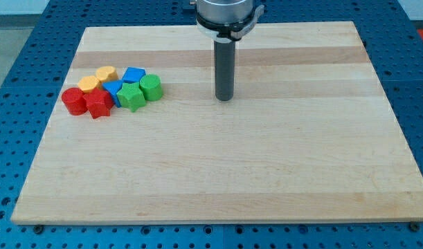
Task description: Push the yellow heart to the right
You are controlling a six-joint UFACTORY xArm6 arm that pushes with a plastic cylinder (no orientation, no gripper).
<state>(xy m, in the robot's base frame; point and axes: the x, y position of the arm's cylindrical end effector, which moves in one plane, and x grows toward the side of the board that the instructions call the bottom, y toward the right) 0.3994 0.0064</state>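
Observation:
Two yellow blocks lie in a cluster at the view's left, one point(106, 73) at the cluster's top and one point(88, 84) lower left of it. I cannot tell for certain which is the heart. My tip point(225, 99) stands on the board well to the right of the cluster, touching no block. Packed around the yellow blocks are a blue cube point(133, 75), a second blue block point(113, 88), a green cylinder point(150, 87), a green star point(132, 97), a red cylinder point(74, 101) and a red star point(97, 104).
The wooden board point(232, 173) lies on a blue perforated table point(17, 41). The rod's grey mount point(225, 14) hangs over the board's top edge.

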